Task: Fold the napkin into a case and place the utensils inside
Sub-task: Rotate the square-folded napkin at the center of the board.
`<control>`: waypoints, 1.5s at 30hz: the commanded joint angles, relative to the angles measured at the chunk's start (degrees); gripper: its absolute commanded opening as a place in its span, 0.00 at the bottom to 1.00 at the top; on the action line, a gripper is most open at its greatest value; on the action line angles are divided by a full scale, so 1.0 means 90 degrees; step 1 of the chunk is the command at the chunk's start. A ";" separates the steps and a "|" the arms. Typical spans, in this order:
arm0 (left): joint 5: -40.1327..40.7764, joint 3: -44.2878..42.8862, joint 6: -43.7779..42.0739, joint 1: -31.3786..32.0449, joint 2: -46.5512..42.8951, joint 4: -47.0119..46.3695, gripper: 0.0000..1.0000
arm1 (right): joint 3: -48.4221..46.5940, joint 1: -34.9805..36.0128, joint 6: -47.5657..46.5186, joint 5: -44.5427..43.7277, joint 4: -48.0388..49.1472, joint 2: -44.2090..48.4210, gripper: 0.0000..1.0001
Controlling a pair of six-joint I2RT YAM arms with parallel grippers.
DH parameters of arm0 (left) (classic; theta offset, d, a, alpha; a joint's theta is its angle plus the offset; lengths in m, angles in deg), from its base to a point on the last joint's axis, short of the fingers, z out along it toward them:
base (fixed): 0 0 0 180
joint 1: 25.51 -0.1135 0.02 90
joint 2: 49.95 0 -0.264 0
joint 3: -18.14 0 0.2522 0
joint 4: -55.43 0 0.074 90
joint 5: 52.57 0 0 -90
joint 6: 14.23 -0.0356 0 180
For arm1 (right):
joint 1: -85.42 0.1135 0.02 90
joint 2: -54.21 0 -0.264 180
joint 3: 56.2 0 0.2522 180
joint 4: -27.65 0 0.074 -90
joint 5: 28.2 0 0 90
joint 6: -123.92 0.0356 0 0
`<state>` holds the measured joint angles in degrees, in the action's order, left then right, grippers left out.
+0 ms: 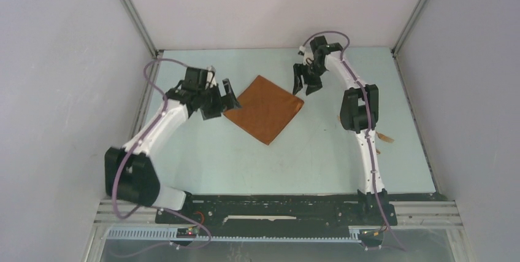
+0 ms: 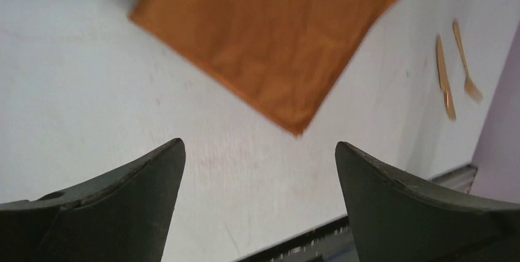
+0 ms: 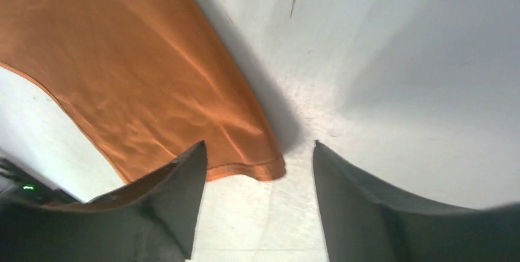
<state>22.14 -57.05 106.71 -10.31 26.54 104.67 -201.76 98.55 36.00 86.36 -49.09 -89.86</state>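
The napkin (image 1: 263,110) lies flat on the table (image 1: 245,164), toward the far middle, turned corner-on like a diamond. The left gripper (image 1: 222,101) sits just beside its left corner, and the right gripper (image 1: 305,83) is near its right corner. The 2 utensils (image 2: 444,75) lie side by side, well apart to its right.

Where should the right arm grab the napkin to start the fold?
Pinch the napkin by the corner nearest the right gripper, coming down from above. The cloth lies flat, but that corner seems slightly lifted, casting a shadow, and already sits between the open jaws.
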 commanded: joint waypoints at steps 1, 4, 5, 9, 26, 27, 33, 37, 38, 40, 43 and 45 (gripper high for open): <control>0.0443 -0.1184 -0.0375 -0.0383 0.1343 -0.0085 1.00 | -0.1007 -0.0364 -0.0239 -0.0550 -0.0660 0.0527 0.86; 0.0433 -0.2236 -0.0625 -0.0494 0.2663 0.0209 0.97 | 0.0034 -0.0641 0.0644 -0.0504 0.0061 0.1476 0.91; 0.0524 -0.2585 -0.0758 -0.0497 0.3073 0.0319 0.97 | 0.0573 -0.0685 0.0907 -0.0446 0.0273 0.1862 0.91; -0.0076 -0.3906 -0.1523 -0.0575 0.4505 0.0749 0.97 | 0.3757 -0.0664 0.1586 0.0331 0.2117 0.3662 0.89; -0.1278 -0.3435 -0.1448 -0.0573 0.5411 0.0520 0.67 | 0.7557 0.0036 0.2420 0.1280 0.4210 0.6074 0.86; -0.1370 -0.3223 -0.1286 -0.0575 0.5337 0.0364 0.64 | 0.7589 0.0041 0.2417 0.1289 0.4214 0.6070 0.86; -0.1379 -0.0974 0.0485 -0.0462 0.4177 -0.1264 0.45 | 0.7850 0.0134 0.2468 0.1261 0.4291 0.6080 0.85; -0.1204 0.0805 0.1653 0.0011 0.2840 -0.2809 0.46 | 0.8036 0.0175 0.2498 0.1045 0.4198 0.6093 0.85; -0.1138 0.1146 0.1856 0.0113 0.2599 -0.3042 0.47 | 0.8053 0.0168 0.2525 0.0960 0.4123 0.6059 0.85; -0.0982 0.1581 0.2047 0.0184 0.2247 -0.3206 0.51 | 0.8063 0.0172 0.2598 0.0748 0.3917 0.5912 0.86; -0.0590 0.1760 0.1804 0.0193 0.1856 -0.2818 0.62 | 0.8094 0.0166 0.2800 0.0545 0.3671 0.5666 0.86; -0.0334 0.1868 0.1609 0.0191 0.1437 -0.2518 0.77 | 0.8165 0.0107 0.2955 0.0495 0.3585 0.5557 0.86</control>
<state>10.77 -42.05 121.35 -7.97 45.36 80.83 -129.20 99.81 59.28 93.64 -14.25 -37.95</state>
